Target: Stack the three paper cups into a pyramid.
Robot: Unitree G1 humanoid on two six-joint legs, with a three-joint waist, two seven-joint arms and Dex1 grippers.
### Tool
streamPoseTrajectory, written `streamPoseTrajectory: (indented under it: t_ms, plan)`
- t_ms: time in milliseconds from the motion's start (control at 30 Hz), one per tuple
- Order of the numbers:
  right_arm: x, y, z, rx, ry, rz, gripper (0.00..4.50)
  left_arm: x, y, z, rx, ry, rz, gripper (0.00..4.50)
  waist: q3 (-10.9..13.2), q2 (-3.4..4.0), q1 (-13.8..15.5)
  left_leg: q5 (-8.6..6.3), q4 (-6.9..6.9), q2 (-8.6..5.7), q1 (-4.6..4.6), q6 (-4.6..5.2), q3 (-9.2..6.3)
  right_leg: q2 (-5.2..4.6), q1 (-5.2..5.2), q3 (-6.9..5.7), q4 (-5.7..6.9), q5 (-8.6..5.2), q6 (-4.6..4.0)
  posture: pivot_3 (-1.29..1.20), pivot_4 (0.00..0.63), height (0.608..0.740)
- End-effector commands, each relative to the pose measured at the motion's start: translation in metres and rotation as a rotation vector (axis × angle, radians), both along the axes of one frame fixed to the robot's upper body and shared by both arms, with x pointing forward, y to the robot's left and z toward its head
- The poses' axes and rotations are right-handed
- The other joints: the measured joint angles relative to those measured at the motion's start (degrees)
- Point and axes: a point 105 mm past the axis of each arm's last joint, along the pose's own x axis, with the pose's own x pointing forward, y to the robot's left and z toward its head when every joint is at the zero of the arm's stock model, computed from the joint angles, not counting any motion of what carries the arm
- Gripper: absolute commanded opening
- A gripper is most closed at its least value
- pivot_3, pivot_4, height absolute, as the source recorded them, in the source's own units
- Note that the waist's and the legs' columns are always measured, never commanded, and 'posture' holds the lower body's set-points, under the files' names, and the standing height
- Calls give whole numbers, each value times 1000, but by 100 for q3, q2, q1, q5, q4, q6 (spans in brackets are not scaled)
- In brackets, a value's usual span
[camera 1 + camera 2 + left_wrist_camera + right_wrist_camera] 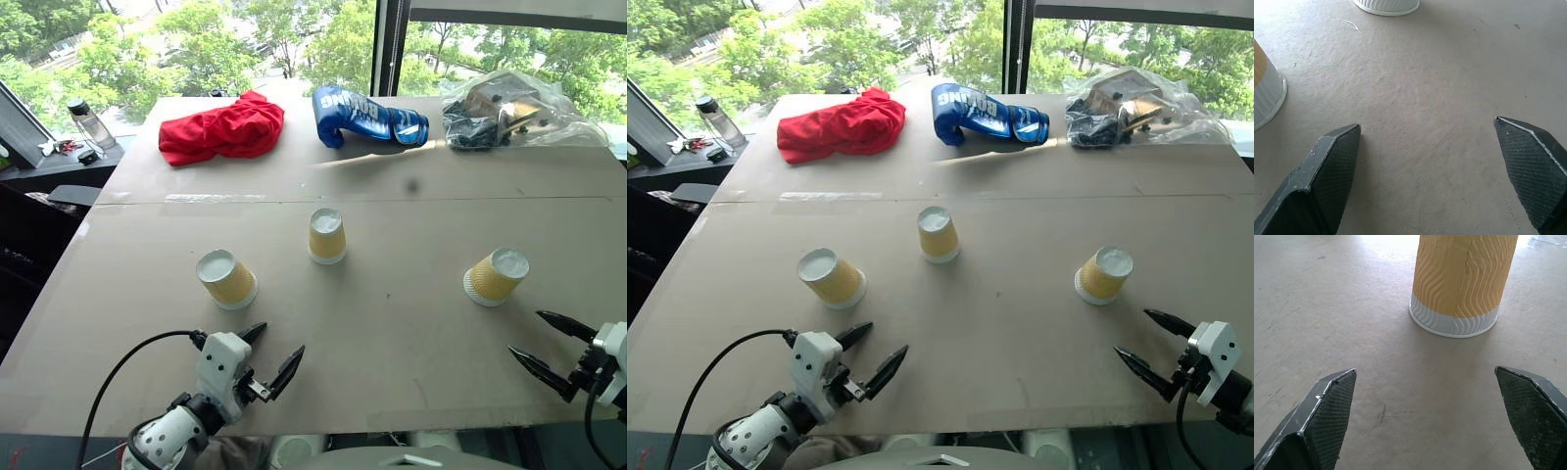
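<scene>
Both the left gripper point(272, 354) and the right gripper point(550, 344) are spread wide and empty (each low over the table point(392, 323)). The three paper cups point(327, 236) stand upside down and well apart; in the left wrist view two are cut off by the frame.

Three cups point(227, 279) point(327, 236) point(495, 276), one red cloth point(221, 129), one blue boxing glove point(367, 117), one plastic bag point(509, 110), one bottle point(91, 122).
</scene>
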Motion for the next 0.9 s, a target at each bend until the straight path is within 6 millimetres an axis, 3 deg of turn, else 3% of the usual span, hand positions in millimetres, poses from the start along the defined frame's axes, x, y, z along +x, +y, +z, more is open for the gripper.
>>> streamPoseTrajectory:
  t_ms: [33, 900]
  plan:
    - [-1, -3, 10, -7, -42, 6, 4500, -2, 0, 6, -2, -22, 0, 4476, 0, 0, 0, 0, 0, 0, 0, 0, 0, 0, 0, 0, 0, 1, -1, 0, 150, 737]
    - [1, -2, 8, 22, -51, 12, 4500, 3, -7, 22, -20, -54, 14, 4476, 1, -1, -2, 0, 0, -1, 1, 0, 2, 3, 0, 2, 1, 11, -17, 0, 150, 737]
